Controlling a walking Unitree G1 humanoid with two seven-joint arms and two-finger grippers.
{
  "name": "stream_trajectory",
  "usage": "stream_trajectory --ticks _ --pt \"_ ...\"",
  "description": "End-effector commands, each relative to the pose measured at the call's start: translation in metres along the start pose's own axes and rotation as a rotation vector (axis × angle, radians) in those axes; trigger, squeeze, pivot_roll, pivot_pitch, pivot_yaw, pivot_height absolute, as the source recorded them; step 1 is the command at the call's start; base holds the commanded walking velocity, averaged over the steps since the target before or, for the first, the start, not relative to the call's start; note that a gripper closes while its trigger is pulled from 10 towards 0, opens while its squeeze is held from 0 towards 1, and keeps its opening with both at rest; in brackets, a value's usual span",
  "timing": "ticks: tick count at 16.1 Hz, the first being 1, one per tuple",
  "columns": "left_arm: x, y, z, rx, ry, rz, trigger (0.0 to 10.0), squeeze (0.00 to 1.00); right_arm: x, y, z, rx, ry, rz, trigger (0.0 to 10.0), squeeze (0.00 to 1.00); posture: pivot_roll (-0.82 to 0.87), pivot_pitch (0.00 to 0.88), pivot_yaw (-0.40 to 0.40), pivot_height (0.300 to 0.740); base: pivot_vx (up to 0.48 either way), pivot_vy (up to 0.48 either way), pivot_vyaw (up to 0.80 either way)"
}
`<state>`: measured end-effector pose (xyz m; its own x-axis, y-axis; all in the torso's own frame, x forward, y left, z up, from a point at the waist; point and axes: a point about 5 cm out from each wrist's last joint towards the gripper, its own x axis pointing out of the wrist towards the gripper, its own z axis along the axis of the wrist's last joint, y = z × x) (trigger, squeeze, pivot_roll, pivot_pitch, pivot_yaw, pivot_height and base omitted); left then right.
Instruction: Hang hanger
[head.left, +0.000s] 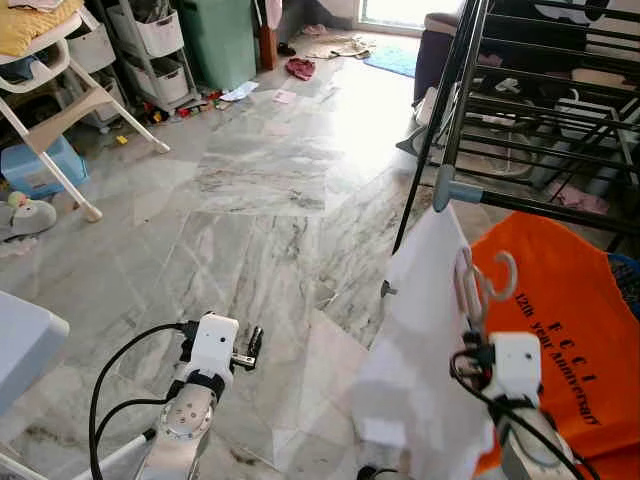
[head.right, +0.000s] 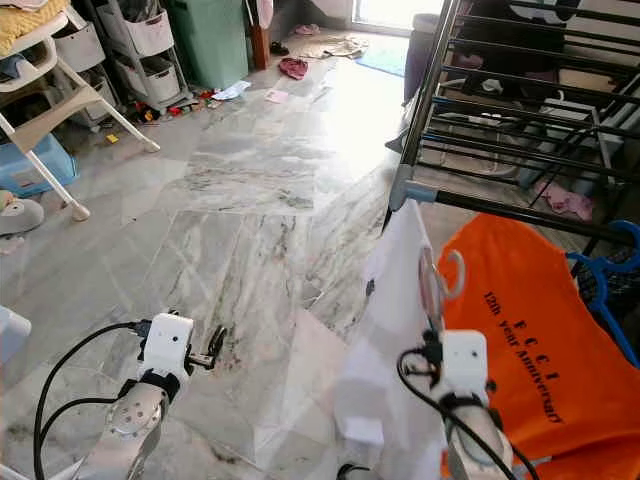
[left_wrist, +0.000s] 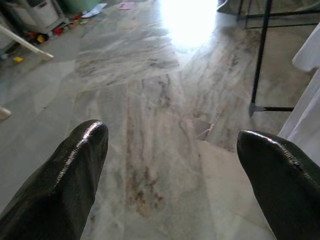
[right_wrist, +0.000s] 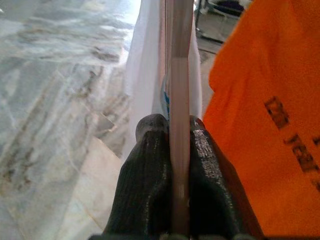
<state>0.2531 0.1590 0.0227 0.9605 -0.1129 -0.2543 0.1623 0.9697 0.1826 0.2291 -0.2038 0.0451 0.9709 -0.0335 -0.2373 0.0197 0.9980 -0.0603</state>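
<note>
- The right gripper (right_wrist: 172, 150) is clamped on a white plastic hanger (right_wrist: 178, 100), its ribbed black fingers (right_wrist: 147, 170) pressing the flat strip from both sides.
- The hanger's curved hook (head.left: 497, 277) rises just below the drying rack (head.left: 520, 110), between a white cloth (head.left: 425, 330) and an orange shirt (head.left: 570, 330) with black lettering.
- The left gripper (left_wrist: 172, 165) hangs over veined marble floor (head.left: 260, 200), its glossy fingers spread wide and holding nothing.

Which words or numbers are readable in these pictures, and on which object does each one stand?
"12th year Anniversary": black print on the orange T-shirt hanging from the dark metal drying rack.
Larger black letters beside that line on the same shirt: roughly "F C C I", too uncertain to confirm.
No other readable text.
</note>
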Motion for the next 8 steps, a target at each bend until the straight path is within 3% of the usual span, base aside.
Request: stream_trajectory --ticks 1,2,8 --pt "-0.0009 0.0032 -0.0050 0.011 0.019 0.020 10.0 0.00 0.0026 0.0034 0.0132 0.020 -0.062 0.018 10.0 0.00 -0.01 0.102 -0.007 0.740 0.000 0.000 0.00" --pt "-0.0008 0.0033 -0.0054 0.014 0.023 0.023 10.0 0.00 0.0032 0.0041 0.0139 0.020 -0.063 0.021 10.0 0.00 -0.01 0.103 -0.007 0.740 0.000 0.000 0.00" --pt "0.0004 0.0044 -0.0075 0.029 0.033 0.039 10.0 0.00 0.0080 0.0056 0.0145 0.021 -0.060 0.030 10.0 0.00 0.00 0.094 -0.007 0.740 -0.272 0.000 0.00"
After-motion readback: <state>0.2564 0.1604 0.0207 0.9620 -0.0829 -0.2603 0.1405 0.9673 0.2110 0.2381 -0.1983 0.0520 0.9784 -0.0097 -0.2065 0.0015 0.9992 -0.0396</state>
